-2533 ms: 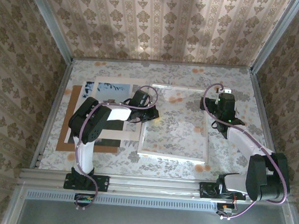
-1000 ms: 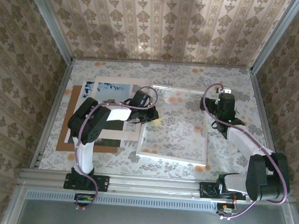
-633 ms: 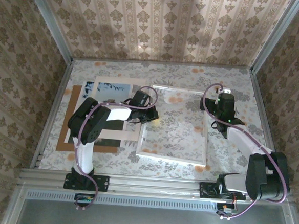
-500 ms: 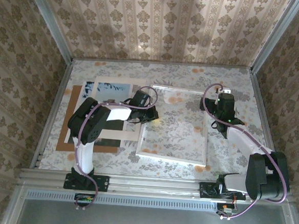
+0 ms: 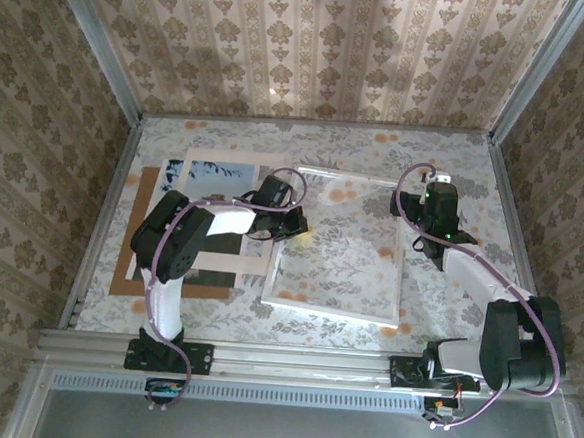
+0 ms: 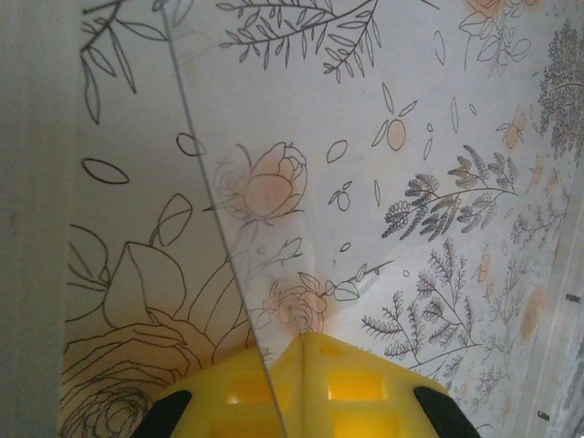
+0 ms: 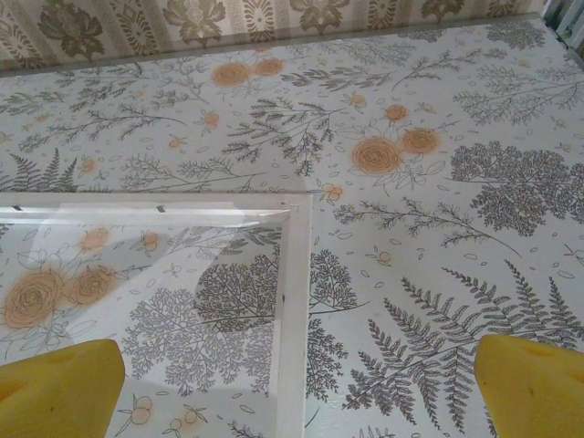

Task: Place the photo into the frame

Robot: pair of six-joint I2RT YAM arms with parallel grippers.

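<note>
1. Top external count: one frame (image 5: 338, 250), one photo (image 5: 223, 173), one white mat (image 5: 238, 158), one brown board (image 5: 127, 286), two grippers.
2. Left gripper (image 5: 292, 225): shut just inside the left edge of the frame, with that side tipped up a little off the flowery table (image 5: 447, 150).
3. Left wrist close-up: thin clear edge of the pane passing over the left yellow finger (image 6: 365, 397).
4. Right gripper (image 7: 292, 392): wide open, holding nothing. Far right corner of the frame between its two fingers (image 7: 55, 388), touching neither.
5. Photo: flat at the left with the white mat and brown board, partly hidden under the left arm. Just beside the frame, not in it. Close to the left fingers but not held, well apart from the right ones.
</note>
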